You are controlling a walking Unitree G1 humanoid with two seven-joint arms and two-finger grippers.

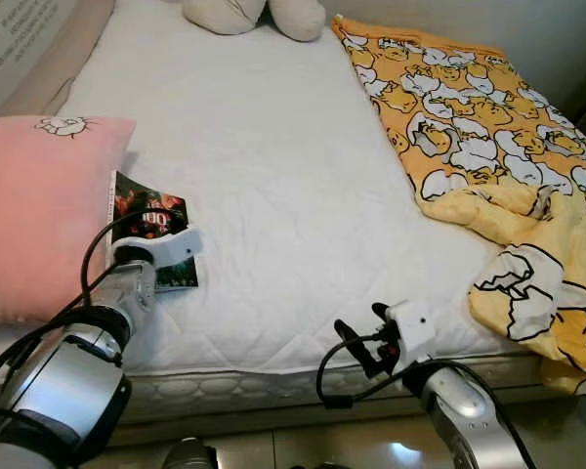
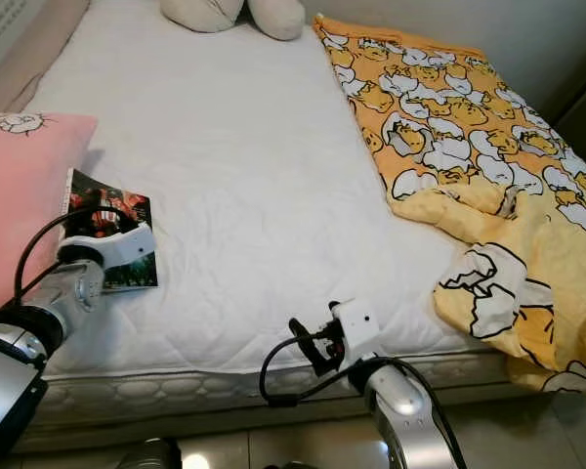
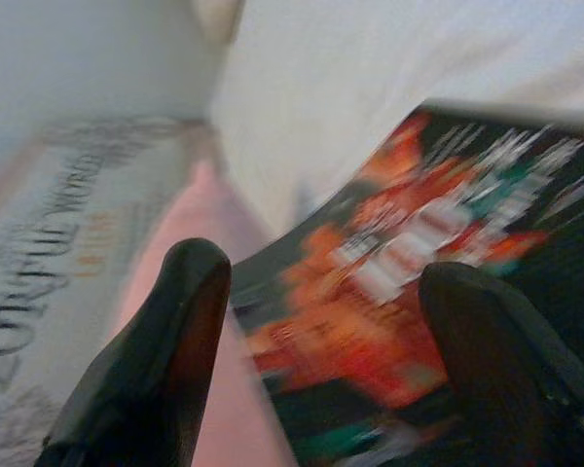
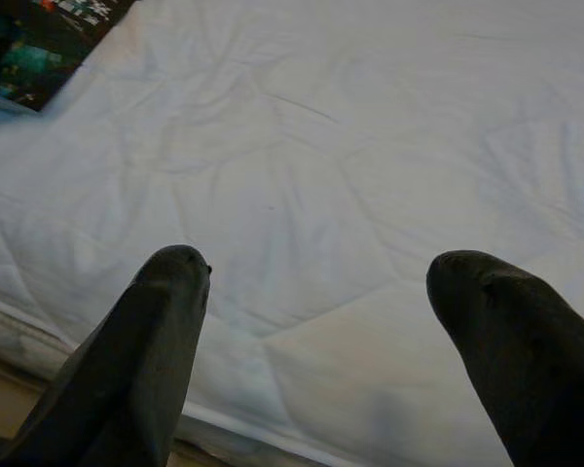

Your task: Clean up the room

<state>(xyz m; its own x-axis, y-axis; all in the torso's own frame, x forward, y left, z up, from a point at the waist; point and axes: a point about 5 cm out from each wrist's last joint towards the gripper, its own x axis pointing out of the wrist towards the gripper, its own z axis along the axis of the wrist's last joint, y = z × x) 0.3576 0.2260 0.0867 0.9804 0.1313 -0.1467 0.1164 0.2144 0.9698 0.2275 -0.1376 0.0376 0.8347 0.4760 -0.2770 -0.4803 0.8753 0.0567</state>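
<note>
While our left hand (image 3: 316, 311) hovers released over the magazine (image 1: 148, 217) on the bed (image 1: 273, 195), our right hand (image 4: 321, 321) hangs released.

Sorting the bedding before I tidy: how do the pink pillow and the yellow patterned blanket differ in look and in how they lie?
The pink pillow is plain apart from a small drawing at one corner and lies flat at the robot's left. The yellow patterned blanket is covered with cartoon prints, lies along the right side of the white mattress, and is rumpled, spilling over the near edge. Both rest on the mattress.
</note>
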